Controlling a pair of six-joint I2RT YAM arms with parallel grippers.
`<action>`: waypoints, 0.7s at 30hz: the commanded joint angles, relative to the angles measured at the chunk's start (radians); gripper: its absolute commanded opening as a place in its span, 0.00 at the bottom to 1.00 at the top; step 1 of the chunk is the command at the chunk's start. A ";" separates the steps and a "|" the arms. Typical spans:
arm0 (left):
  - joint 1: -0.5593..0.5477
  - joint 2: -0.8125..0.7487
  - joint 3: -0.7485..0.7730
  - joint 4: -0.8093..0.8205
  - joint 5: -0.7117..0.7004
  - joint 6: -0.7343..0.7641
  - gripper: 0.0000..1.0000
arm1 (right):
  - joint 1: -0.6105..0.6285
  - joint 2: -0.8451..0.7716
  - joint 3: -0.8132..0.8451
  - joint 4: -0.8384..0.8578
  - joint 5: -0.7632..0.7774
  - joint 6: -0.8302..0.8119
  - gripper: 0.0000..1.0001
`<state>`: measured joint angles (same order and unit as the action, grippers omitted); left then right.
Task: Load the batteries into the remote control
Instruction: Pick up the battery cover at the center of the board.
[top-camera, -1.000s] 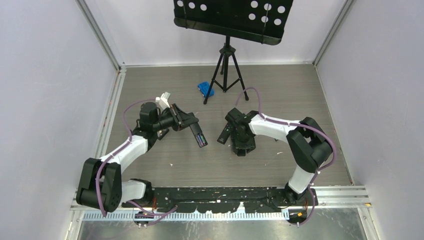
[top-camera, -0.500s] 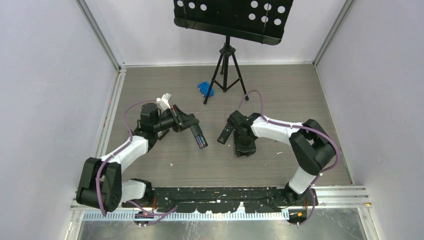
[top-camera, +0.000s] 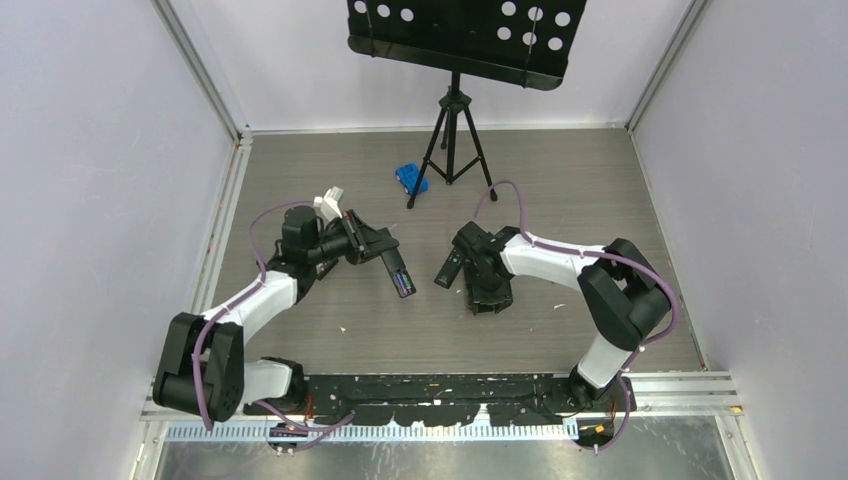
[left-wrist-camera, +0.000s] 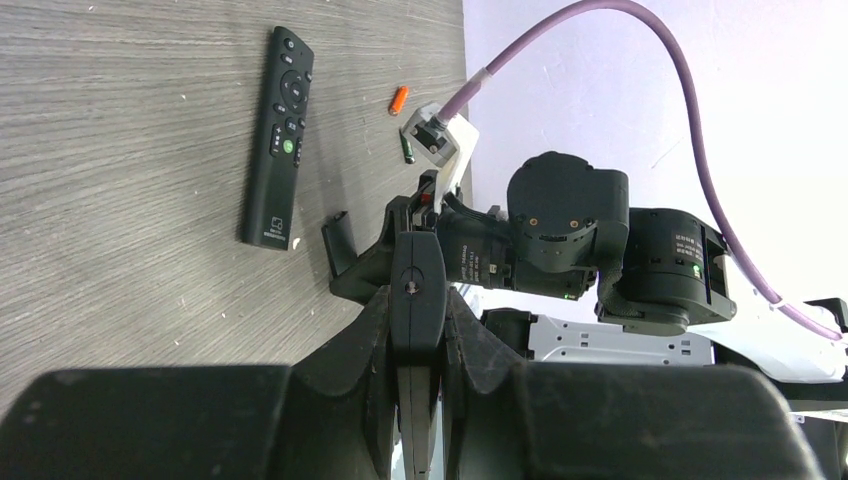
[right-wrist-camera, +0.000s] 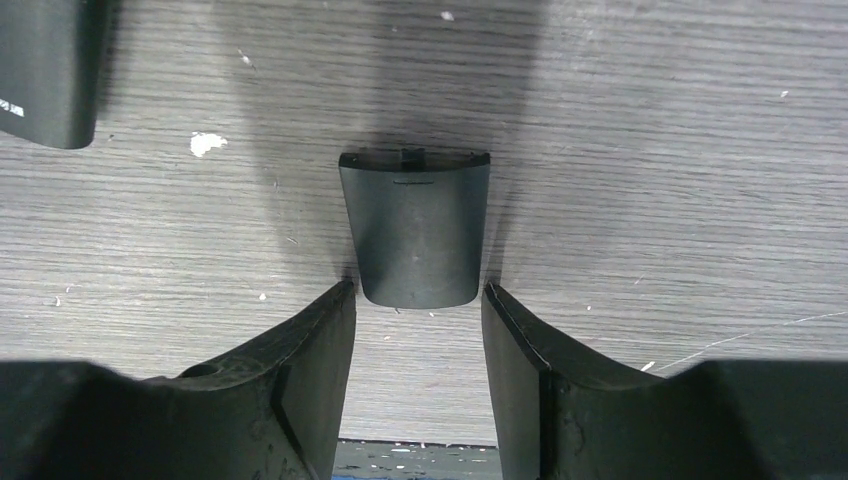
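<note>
Black remote control (top-camera: 400, 275) clamped in the left tool (left-wrist-camera: 417, 295); right tool (right-wrist-camera: 417, 292), jaws apart, straddles one end of a dark cover (right-wrist-camera: 415, 225), apart from the remote control

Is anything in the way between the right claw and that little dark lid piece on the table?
Nothing visible is. The small dark grey plastic lid piece stands tilted up on the grey wood-grain table, its near end just between the open fingers of the right gripper.
</note>
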<state>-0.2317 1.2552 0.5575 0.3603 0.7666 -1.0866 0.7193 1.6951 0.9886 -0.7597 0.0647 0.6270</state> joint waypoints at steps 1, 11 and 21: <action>-0.006 0.008 0.013 0.054 -0.001 0.022 0.00 | 0.005 0.084 -0.079 0.093 0.123 -0.041 0.53; -0.021 0.024 0.017 0.058 -0.009 0.024 0.00 | 0.003 0.090 -0.090 0.132 0.144 -0.048 0.60; -0.029 0.038 0.024 0.063 -0.010 0.024 0.00 | 0.003 0.050 -0.116 0.195 0.154 -0.047 0.59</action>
<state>-0.2531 1.2896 0.5575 0.3626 0.7586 -1.0809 0.7269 1.6726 0.9550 -0.7177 0.0872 0.5880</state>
